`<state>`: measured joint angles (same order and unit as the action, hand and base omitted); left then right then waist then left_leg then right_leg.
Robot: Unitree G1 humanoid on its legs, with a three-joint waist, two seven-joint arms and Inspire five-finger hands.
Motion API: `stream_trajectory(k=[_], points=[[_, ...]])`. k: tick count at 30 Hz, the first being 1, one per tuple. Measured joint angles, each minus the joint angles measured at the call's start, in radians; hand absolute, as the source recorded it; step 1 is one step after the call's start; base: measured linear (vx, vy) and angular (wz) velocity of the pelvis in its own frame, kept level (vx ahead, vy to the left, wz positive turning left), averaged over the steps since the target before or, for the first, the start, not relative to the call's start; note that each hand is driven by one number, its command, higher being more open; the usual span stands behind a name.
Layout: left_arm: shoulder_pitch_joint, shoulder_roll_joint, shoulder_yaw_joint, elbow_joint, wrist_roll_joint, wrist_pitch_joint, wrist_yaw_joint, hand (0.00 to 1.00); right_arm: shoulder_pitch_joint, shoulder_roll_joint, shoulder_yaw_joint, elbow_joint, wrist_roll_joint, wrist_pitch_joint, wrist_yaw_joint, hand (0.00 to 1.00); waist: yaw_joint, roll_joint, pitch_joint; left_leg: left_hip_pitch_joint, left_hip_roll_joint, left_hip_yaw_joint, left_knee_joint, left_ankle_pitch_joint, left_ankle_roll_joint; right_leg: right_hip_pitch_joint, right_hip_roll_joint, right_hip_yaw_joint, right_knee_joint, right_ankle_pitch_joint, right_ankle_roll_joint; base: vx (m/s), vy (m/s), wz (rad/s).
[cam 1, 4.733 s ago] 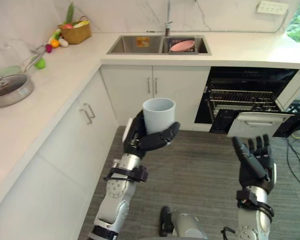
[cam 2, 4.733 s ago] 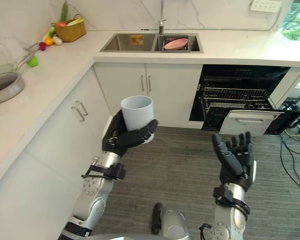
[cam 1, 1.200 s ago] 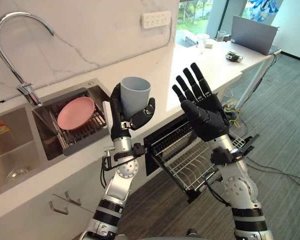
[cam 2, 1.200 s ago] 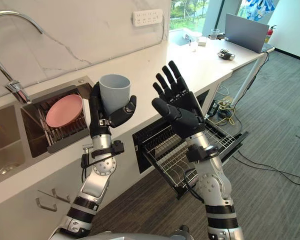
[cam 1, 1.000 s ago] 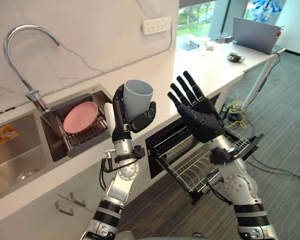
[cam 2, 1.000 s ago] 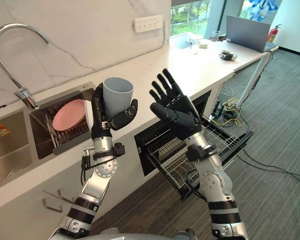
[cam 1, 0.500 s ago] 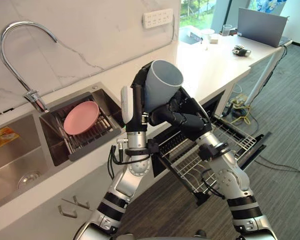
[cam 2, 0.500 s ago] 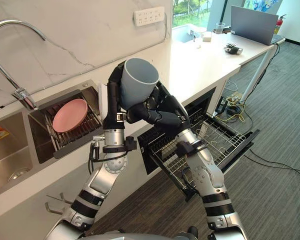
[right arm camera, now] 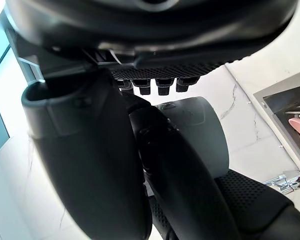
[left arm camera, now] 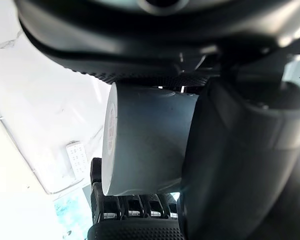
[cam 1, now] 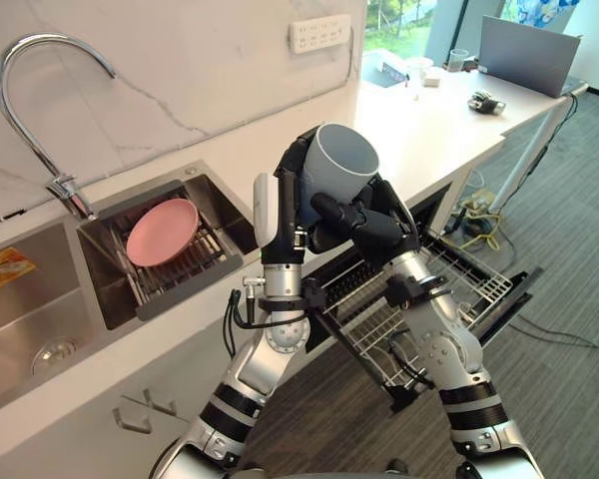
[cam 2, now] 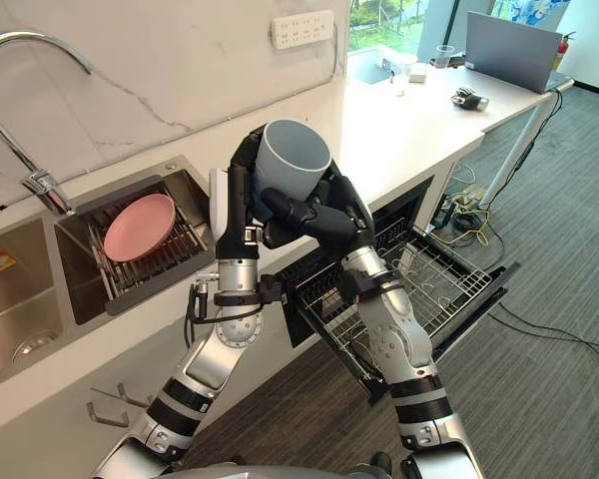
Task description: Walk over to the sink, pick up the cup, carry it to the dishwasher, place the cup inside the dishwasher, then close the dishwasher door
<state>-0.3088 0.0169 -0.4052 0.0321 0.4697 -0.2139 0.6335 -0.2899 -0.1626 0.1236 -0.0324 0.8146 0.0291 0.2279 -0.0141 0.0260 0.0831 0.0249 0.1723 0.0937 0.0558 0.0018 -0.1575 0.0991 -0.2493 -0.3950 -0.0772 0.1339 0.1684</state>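
Observation:
The grey-blue cup (cam 1: 341, 165) is held high in front of me, mouth tilted up, above the counter edge. My left hand (cam 1: 285, 195) grips its side from the sink side, fingers and thumb curled round it. My right hand (cam 1: 374, 220) comes from the dishwasher side with its open fingers against the cup's lower wall. Both hands touch the cup (cam 2: 295, 155) together. The left wrist view shows the cup (left arm camera: 145, 145) lying against the palm. The open dishwasher with its wire rack (cam 1: 449, 289) pulled out lies below and right of the hands.
The sink (cam 1: 40, 319) is at the left, with a pink plate (cam 1: 162, 232) on a drainer rack and a curved tap (cam 1: 40, 100). A white counter (cam 1: 419, 130) runs back to a laptop (cam 1: 529, 55). Grey floor lies to the right.
Earlier my right hand was open and apart from the cup. It has since moved in against the cup, and the cup has risen and tilted.

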Motion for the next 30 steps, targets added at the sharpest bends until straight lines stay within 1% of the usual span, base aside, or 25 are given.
stream_trajectory(k=[7, 14, 15, 22, 28, 30], points=[[0.000, 0.000, -0.015, 0.000, -0.005, -0.007, 0.000, 0.00, -0.036, 0.013, -0.001, 0.000, -0.005, 0.000, -0.022, 1.00, 0.013, -0.003, -0.002, 0.001, -0.002, -0.015, -0.020, 0.021, -0.001, 0.004, 0.000, -0.016, 0.000, 0.000, 0.000, -0.03, 0.006, 0.07], [0.000, 0.001, -0.014, 0.000, -0.008, -0.010, -0.011, 0.00, -0.075, -0.018, 0.001, 0.014, -0.073, 0.000, -0.029, 1.00, 0.016, -0.006, -0.004, 0.002, -0.002, -0.024, -0.041, 0.037, -0.001, 0.003, 0.001, -0.026, -0.002, 0.001, -0.001, -0.01, 0.004, 0.04], [0.000, 0.001, -0.014, 0.000, -0.010, -0.010, -0.011, 0.00, -0.077, -0.019, 0.002, 0.015, -0.074, 0.000, -0.029, 0.00, 0.017, -0.008, -0.005, 0.002, -0.002, -0.024, -0.043, 0.038, -0.001, 0.003, 0.002, -0.027, -0.005, 0.002, -0.001, 0.00, 0.000, 0.00], [0.000, 0.009, -0.014, 0.000, -0.033, -0.009, -0.010, 0.00, -0.105, -0.057, 0.020, 0.030, -0.076, 0.008, -0.024, 0.00, 0.019, -0.012, -0.008, 0.001, -0.002, -0.027, -0.047, 0.040, -0.002, 0.004, 0.003, -0.030, -0.006, 0.002, -0.001, 0.00, 0.000, 0.00], [0.002, 0.019, -0.025, 0.000, -0.047, 0.006, -0.005, 0.00, -0.142, -0.090, 0.021, 0.073, -0.091, 0.013, -0.024, 0.00, 0.022, -0.012, -0.008, 0.000, -0.002, -0.030, -0.046, 0.042, -0.002, 0.005, 0.003, -0.033, -0.006, 0.002, -0.001, 0.00, 0.000, 0.00], [0.002, 0.024, -0.026, 0.002, -0.047, 0.007, -0.005, 0.00, -0.143, -0.095, 0.022, 0.073, -0.072, 0.024, -0.017, 0.00, 0.021, -0.012, -0.008, 0.000, -0.003, -0.030, -0.046, 0.042, -0.002, 0.005, 0.003, -0.033, -0.006, 0.002, -0.001, 0.00, 0.000, 0.00]])
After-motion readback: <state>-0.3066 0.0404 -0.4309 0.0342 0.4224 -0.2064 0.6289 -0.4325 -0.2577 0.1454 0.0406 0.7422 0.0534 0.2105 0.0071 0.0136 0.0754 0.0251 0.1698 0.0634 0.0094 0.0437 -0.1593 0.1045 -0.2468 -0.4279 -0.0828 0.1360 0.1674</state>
